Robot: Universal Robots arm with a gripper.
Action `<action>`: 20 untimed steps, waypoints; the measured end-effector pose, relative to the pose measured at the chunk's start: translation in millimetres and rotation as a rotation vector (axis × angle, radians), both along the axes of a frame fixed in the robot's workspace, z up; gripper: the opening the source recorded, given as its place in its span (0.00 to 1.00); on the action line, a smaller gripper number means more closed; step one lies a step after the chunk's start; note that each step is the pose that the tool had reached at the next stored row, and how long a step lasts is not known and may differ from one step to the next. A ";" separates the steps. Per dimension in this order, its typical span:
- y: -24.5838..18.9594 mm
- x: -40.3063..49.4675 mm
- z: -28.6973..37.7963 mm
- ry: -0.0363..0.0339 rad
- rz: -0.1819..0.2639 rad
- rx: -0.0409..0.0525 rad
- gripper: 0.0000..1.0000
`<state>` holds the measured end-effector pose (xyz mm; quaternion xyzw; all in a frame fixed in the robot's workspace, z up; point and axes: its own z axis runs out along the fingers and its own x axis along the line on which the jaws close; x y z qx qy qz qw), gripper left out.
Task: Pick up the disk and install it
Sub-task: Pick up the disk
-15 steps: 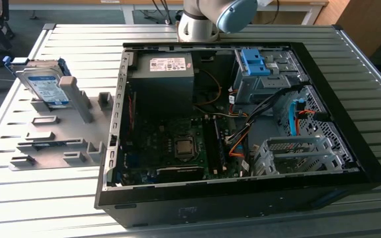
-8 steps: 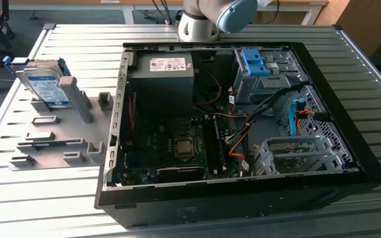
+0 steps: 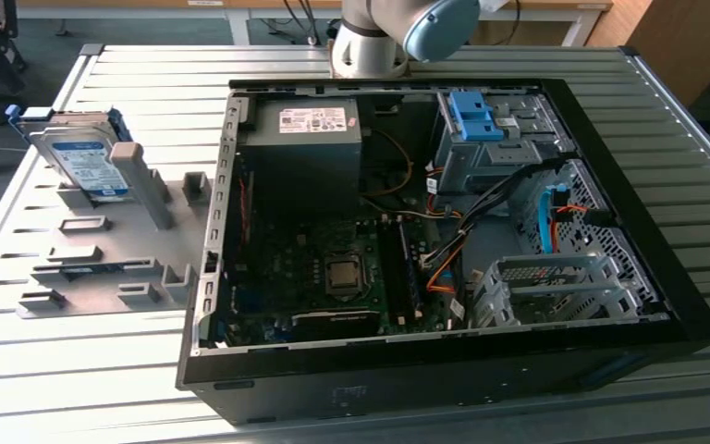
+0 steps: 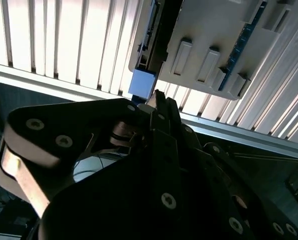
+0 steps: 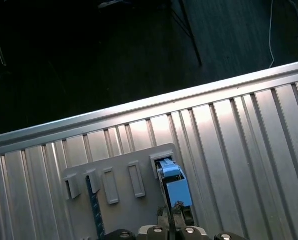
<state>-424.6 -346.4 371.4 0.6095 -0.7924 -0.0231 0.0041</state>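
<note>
Ribbed metal table (image 3: 145,74) below, the arm (image 3: 386,37) holds its clenched, empty end effector (image 4: 159,98) above the disk (image 3: 80,157).

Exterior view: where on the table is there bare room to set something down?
Bare table lies beyond the grey holder, between the disk and the computer case; also nearer the camera than the holder, at the exterior view's left. Crowded: the holder's slots, and inside the case with its cables.
</note>
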 end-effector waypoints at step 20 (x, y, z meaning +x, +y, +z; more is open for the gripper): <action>3.2 -8.2 -18.7 -0.0545 0.168 -0.0068 0.50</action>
